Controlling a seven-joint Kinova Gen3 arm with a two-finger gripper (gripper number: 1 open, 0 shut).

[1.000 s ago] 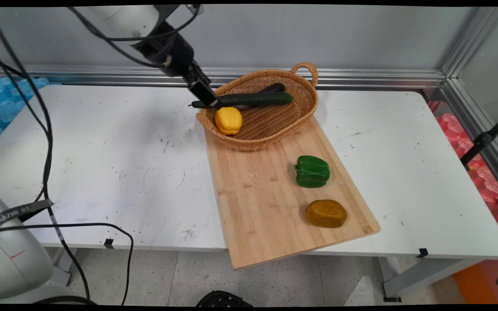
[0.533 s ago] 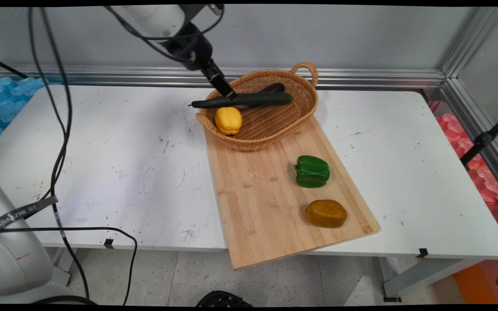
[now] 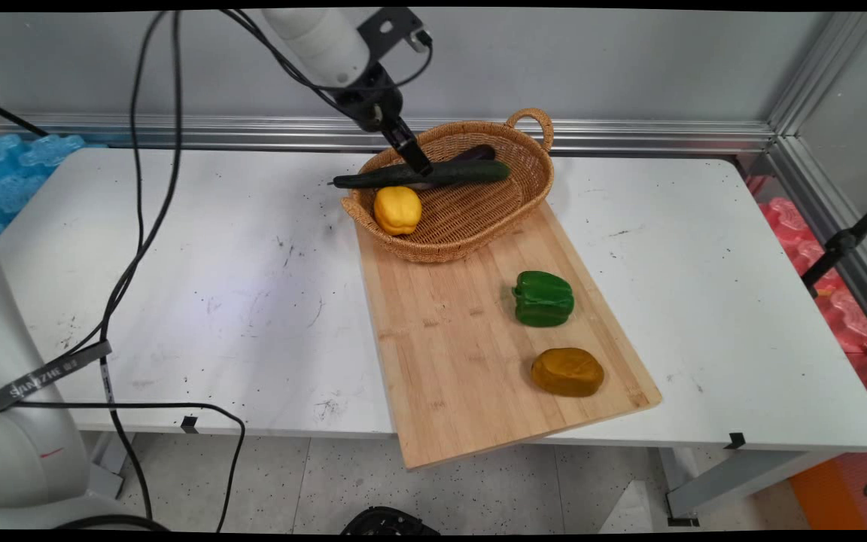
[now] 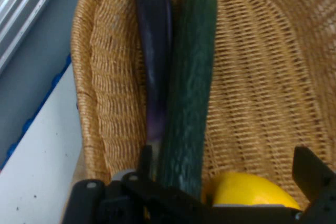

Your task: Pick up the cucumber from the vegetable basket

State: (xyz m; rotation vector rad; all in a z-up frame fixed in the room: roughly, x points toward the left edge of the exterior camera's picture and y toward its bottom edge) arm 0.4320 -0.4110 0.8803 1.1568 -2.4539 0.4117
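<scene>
Main view: I see my gripper (image 3: 420,165) low over the basket (image 3: 531,192) at its far-left rim, right at the cucumber (image 3: 463,173)
Gripper: through the hand view my fingers (image 4: 310,171) stand apart with the cucumber (image 4: 191,87) running up between them; I can't tell if they touch it
Basket: sits on the board's (image 3: 463,354) far end; holds the cucumber, an eggplant (image 4: 154,61) just beside it, and a yellow pepper (image 3: 397,210)
Cucumber: its near end sticks out past the rim
Board: green pepper (image 3: 543,299) and a brown lump (image 3: 567,372) lie on it, apart
</scene>
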